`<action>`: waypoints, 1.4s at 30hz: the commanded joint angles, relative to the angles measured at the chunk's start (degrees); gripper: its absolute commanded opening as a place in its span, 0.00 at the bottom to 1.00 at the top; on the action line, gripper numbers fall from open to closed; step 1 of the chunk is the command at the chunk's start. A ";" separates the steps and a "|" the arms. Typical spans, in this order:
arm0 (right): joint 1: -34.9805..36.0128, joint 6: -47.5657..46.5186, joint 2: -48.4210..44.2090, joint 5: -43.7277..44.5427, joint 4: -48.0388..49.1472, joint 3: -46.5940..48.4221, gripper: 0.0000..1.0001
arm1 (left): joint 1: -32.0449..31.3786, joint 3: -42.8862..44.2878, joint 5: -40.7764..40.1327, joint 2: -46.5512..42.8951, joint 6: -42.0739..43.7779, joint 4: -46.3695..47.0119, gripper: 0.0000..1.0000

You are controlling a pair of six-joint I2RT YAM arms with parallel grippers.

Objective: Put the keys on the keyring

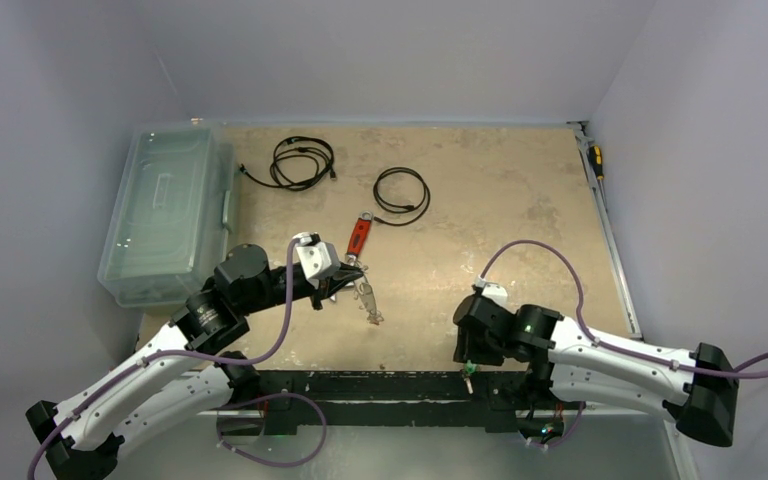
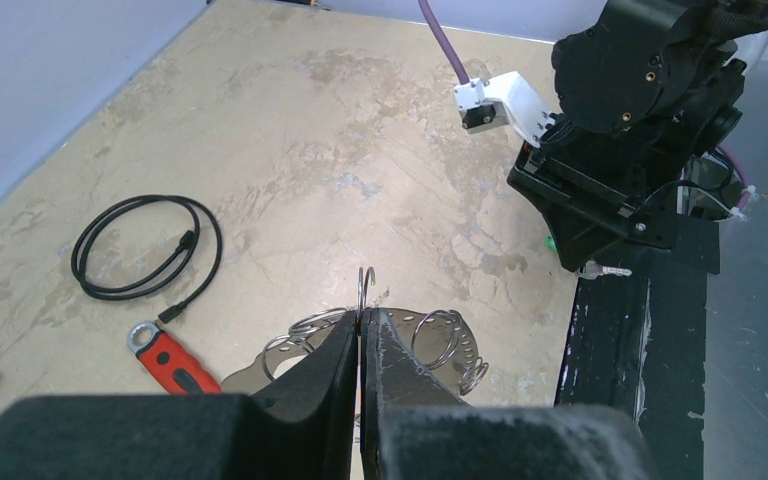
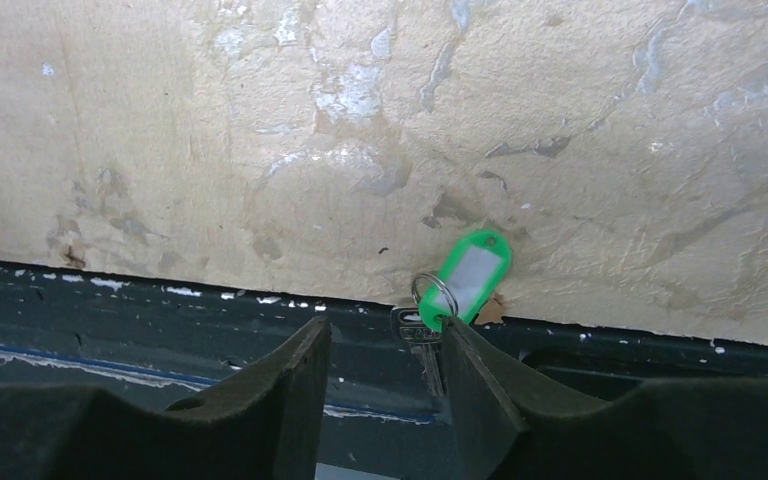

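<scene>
Keyring: we see its thin wire (image 2: 362,288) rising from between two fingers, with small rings and a flat metal plate with holes beneath.
Left gripper (image 2: 361,345): pressed together, pinching the keyring just beside the red-handled wrench (image 1: 359,238).
Green key (image 3: 472,268): lying at the near edge of the tabletop (image 1: 500,200), its metal blade over the black edge strip (image 3: 160,330).
Right gripper (image 3: 385,385): spread, the green key close by one finger; we cannot tell whether they touch.
Cable (image 1: 402,195): coiled beyond the wrench.
</scene>
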 commanded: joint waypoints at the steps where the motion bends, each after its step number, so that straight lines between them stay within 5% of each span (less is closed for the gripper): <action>1: 0.27 2.52 1.65 2.11 -0.73 0.16 0.49 | -0.01 2.08 -0.48 -0.69 0.42 1.86 0.00; 10: 0.27 3.32 7.61 3.05 1.36 -0.60 0.47 | 0.04 2.08 -0.58 -0.69 0.42 1.82 0.00; 19: 0.32 1.99 9.58 2.22 4.59 -1.43 0.24 | 0.00 2.08 -0.63 -0.69 0.43 1.79 0.00; 32: 0.27 -0.33 11.16 -0.18 8.42 -3.36 0.20 | 0.00 2.08 -0.73 -0.60 0.43 1.76 0.00; 37: 0.28 -0.63 12.07 0.03 9.15 -3.47 0.00 | 0.04 2.07 -0.83 -0.60 0.41 1.69 0.00; 42: 0.28 -1.69 11.98 0.17 10.42 -3.29 0.00 | 0.01 2.07 -0.93 -0.69 0.53 1.67 0.00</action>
